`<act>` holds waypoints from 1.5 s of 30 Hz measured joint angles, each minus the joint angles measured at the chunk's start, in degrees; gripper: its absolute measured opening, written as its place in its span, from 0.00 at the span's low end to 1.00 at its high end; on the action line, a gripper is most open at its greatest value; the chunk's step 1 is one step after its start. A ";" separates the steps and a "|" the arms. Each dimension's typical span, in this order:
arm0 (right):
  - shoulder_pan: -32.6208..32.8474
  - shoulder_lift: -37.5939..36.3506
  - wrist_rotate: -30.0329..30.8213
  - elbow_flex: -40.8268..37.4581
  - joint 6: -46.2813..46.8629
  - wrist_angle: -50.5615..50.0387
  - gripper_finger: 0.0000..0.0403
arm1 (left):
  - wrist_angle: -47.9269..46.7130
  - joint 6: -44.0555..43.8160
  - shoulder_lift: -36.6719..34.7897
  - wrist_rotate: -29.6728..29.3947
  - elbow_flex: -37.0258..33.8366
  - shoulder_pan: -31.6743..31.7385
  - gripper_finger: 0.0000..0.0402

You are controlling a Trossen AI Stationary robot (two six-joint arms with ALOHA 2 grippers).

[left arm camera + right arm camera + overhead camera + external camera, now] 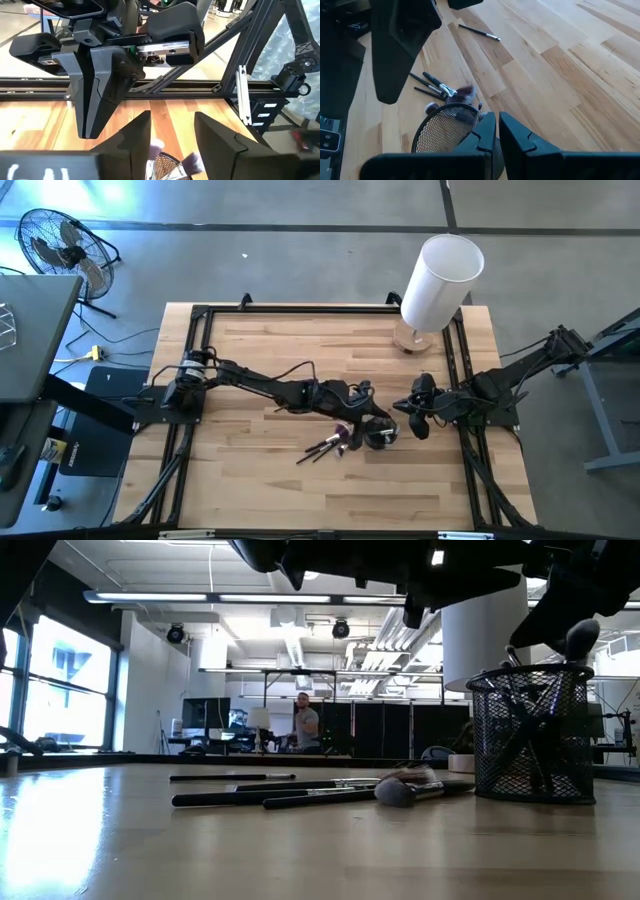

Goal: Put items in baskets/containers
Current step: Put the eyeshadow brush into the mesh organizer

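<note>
Two dark, cabled six-joint arms

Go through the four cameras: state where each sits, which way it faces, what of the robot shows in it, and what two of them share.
High view: above the table, looking straight down; both arms meet over the black mesh cup.
Low view: at table-top height, looking level across brushes toward the room; arms show only as dark shapes overhead.
Left wrist view: on the left arm, looking past the left gripper, jaws apart above the cup.
Right wrist view: on the right arm, looking past the right gripper, shut at the cup's rim.
Shared: all four show the cup.
</note>
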 joint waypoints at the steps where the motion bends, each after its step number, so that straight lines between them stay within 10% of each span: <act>1: 0.00 0.00 -0.02 0.00 0.02 0.00 0.03 | -0.27 0.00 0.00 -0.02 0.16 0.00 0.38; 18: -0.01 -0.02 2.46 0.00 0.00 -0.02 0.03 | -69.52 -7.55 -7.86 -4.06 15.57 5.07 0.27; 30: 0.00 0.07 3.26 0.00 0.26 -0.46 0.03 | -73.04 -12.02 -9.01 -1.81 -2.26 11.70 0.23; 45: -0.02 0.07 3.21 0.00 7.80 -0.39 0.03 | -63.57 -4.12 -7.33 -5.48 -4.44 13.25 0.23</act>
